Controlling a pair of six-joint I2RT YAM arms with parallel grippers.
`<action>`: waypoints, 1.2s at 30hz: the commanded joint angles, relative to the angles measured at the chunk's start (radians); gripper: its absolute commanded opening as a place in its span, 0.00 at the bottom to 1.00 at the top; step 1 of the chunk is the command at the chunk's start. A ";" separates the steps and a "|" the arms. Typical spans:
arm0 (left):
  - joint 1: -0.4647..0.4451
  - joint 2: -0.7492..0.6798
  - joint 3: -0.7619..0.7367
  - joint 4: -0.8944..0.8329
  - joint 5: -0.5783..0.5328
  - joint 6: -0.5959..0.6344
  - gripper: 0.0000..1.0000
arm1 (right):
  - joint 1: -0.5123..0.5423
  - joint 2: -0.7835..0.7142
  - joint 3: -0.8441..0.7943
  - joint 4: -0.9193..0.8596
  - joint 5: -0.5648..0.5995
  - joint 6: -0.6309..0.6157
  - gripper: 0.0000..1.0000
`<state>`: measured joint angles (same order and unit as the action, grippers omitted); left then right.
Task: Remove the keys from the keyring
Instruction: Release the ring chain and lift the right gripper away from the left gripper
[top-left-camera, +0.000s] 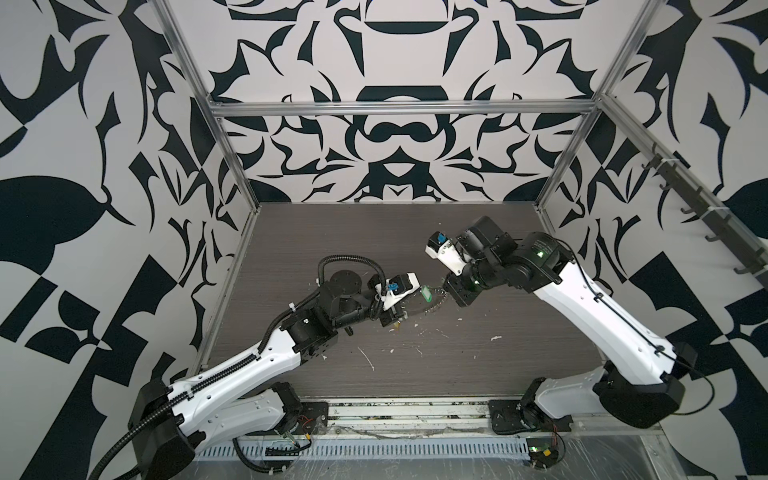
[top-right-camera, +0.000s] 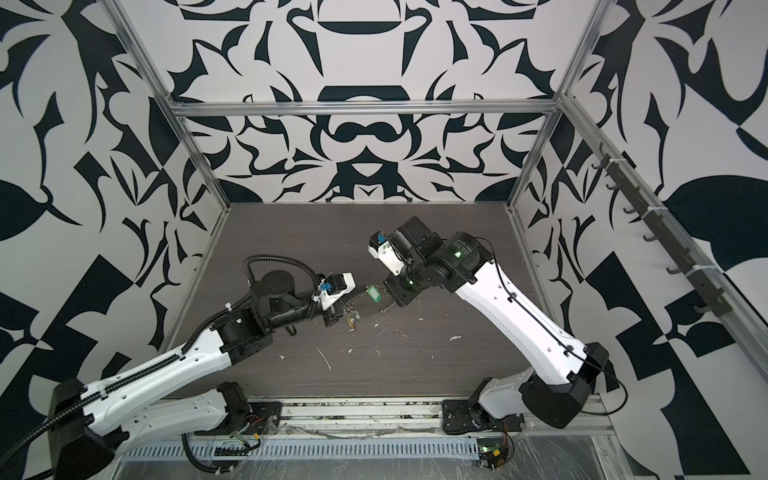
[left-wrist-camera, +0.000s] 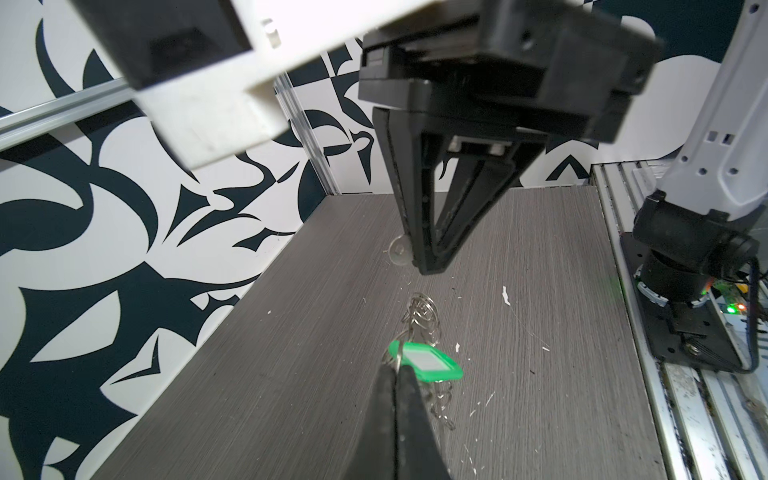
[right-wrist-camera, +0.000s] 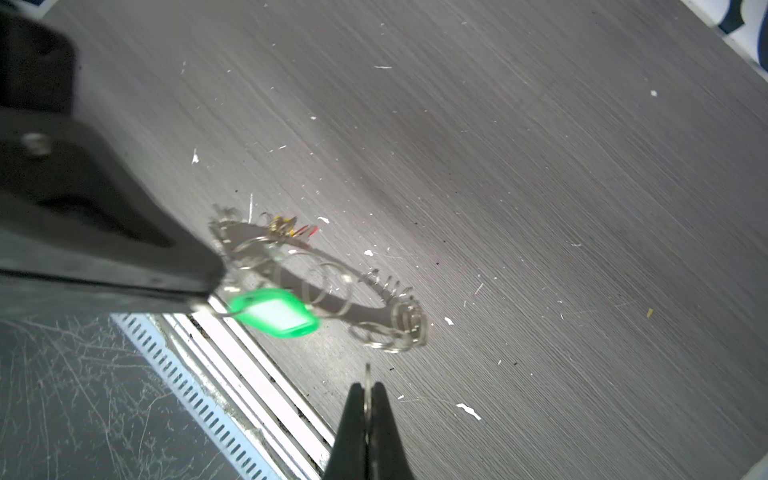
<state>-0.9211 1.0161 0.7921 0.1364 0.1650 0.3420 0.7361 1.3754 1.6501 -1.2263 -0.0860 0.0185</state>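
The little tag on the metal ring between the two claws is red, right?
No: the tag is green, not red, as the left wrist view shows. It is on the ring, between the left gripper and the right gripper.

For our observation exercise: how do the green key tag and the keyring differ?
The green key tag is bright plastic with a white label; the keyring is dull grey metal. The green key tag is a small lozenge; the keyring is a larger hoop fringed with wire loops. Only the tag is flat.
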 joint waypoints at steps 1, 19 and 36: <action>0.003 -0.032 -0.008 0.037 -0.009 0.009 0.00 | -0.062 -0.033 -0.050 0.066 -0.014 0.005 0.00; 0.004 -0.110 -0.029 -0.011 -0.046 0.026 0.00 | -0.332 0.004 -0.434 0.520 -0.180 0.199 0.00; 0.013 -0.174 -0.074 -0.024 -0.049 0.012 0.00 | -0.363 0.338 -0.501 0.856 -0.268 0.381 0.00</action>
<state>-0.9134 0.8692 0.7254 0.0772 0.1165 0.3634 0.3737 1.6917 1.1282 -0.4522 -0.3229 0.3592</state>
